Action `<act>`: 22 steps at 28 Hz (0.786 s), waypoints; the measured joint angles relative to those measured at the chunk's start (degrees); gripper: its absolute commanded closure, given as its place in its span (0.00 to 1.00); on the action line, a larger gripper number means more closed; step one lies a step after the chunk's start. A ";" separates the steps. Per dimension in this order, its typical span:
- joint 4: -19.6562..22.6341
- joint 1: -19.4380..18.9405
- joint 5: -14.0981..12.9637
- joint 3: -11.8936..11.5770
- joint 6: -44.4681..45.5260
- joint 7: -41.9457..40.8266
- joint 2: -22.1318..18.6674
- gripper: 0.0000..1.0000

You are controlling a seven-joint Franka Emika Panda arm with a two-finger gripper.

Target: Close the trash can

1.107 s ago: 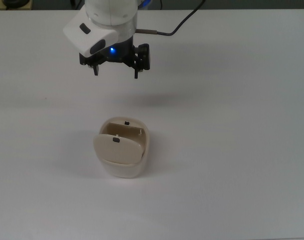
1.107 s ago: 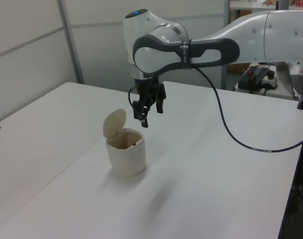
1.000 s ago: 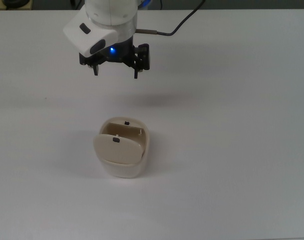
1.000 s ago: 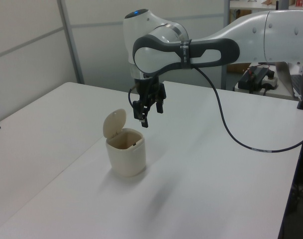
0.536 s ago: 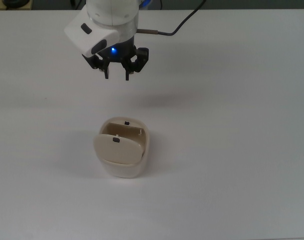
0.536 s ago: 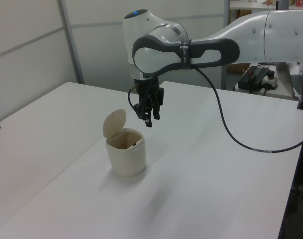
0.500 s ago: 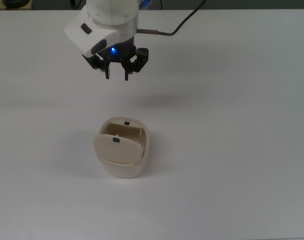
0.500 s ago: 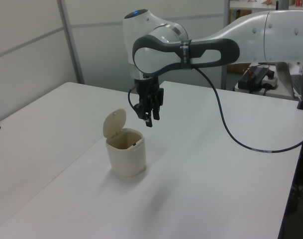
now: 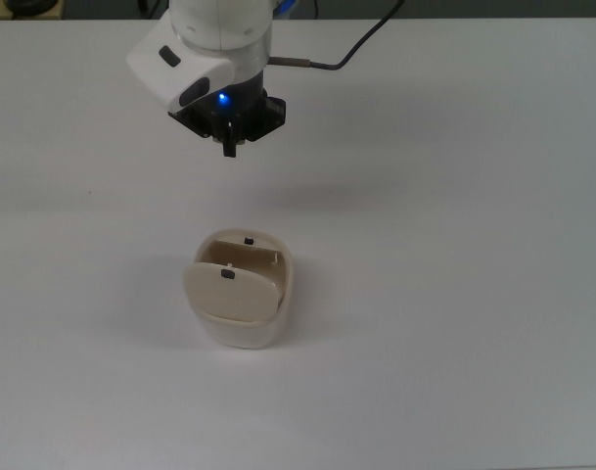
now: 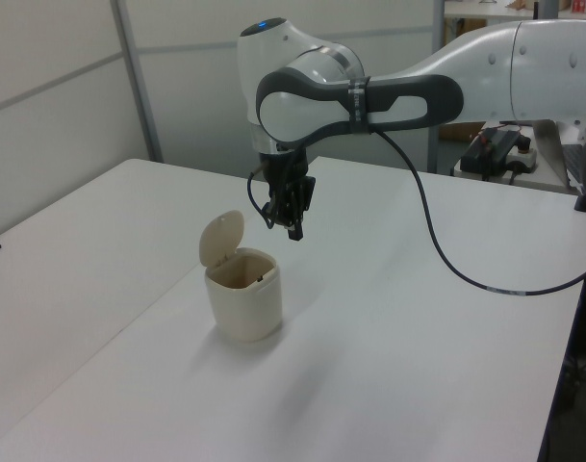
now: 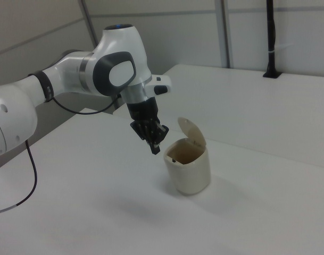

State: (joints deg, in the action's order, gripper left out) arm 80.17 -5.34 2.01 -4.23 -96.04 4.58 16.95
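- Trash can (image 9: 241, 294) upright mid table (image 9: 454, 294), lid (image 10: 221, 239) up, mouth open
- Pincer (image 9: 229, 149) closed on nothing, in air, clear of can, nearer the top view's upper edge

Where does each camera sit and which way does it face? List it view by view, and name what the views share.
Top view: high above the white table, looking steeply down at the open trash can; the wrist and shut gripper show.
Left view: beside the table, angled down, with the lid on the left view's left; the arm enters from the right.
Right view: the opposite side, with the lid on the right view's right; the arm enters from the left.
Shared: trash can, gripper, table.
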 measured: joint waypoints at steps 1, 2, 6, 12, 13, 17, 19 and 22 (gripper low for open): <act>0.00 0.00 0.00 0.00 0.00 0.00 0.00 1.00; 0.00 0.00 0.00 0.00 0.00 0.00 0.01 1.00; 0.00 0.01 0.00 -0.02 -1.09 0.00 0.06 1.00; 0.03 0.06 0.00 -0.13 -9.50 0.11 0.64 1.00; 0.04 0.06 0.00 -0.16 -11.65 0.15 0.85 1.00; 0.04 0.09 -0.01 -0.24 -18.18 0.63 1.33 1.00; 0.05 0.10 -0.14 -0.24 -22.06 1.38 1.68 1.00; 0.10 0.25 -1.01 -0.27 -27.37 2.35 2.40 1.00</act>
State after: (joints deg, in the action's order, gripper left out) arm 80.27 -5.08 1.01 -4.50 -123.41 6.93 19.34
